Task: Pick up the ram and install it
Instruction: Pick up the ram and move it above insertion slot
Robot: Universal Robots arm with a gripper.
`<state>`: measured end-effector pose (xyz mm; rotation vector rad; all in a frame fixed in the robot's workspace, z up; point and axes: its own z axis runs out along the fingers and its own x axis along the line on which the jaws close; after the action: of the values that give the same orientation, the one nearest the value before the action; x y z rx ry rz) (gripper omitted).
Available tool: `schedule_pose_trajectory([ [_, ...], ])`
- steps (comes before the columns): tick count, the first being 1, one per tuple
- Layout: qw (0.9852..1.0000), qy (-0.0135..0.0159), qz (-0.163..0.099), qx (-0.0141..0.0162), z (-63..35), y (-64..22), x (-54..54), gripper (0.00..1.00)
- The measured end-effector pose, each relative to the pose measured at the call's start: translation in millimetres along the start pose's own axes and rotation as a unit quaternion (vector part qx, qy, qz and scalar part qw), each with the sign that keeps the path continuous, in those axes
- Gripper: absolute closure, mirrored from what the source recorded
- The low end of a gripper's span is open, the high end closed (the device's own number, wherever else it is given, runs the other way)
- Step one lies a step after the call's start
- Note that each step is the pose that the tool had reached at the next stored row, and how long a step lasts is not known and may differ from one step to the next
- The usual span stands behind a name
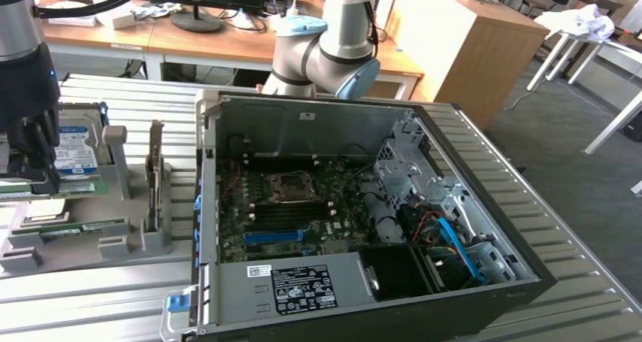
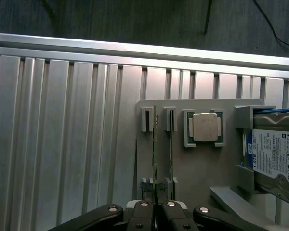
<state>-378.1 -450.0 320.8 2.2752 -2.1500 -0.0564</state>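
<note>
In the wrist view the jaws of the gripper (image 2: pixel 155 208) stand almost together, pinched on the near end of the ram (image 2: pixel 155 154), so I judge them closed on it. The ram is a thin green stick seen edge-on, upright in the jaws above the grey holder (image 2: pixel 202 168), with both its ends clear of the slotted brackets; it is gripped and lifted. Just beside it a second stick (image 2: pixel 170 149) stands parallel in its own slots, untouched. Further along the same holder lies a square processor (image 2: pixel 204 127), flat in its recess; beyond that a hard drive (image 2: pixel 274 154) leans in its cradle. The holder rests on the ribbed metal table (image 2: pixel 62 134). In the exterior view the open computer case (image 1: pixel 471 169) lies on its side toward the exterior view's right, well apart from the holder, its motherboard (image 1: pixel 291 222) exposed. By my judgement the pick-up has already lifted the ram out of the holder; the carry to the case and the installation are not yet done.
</note>
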Motion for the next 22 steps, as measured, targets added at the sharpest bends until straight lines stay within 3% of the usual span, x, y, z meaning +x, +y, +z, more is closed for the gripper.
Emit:
schedule_pose_trajectory([
  [22, 1.0000, 0.0000, 0.000, 0.0000, -8.8, 0.3, -0.2, 0.87],
])
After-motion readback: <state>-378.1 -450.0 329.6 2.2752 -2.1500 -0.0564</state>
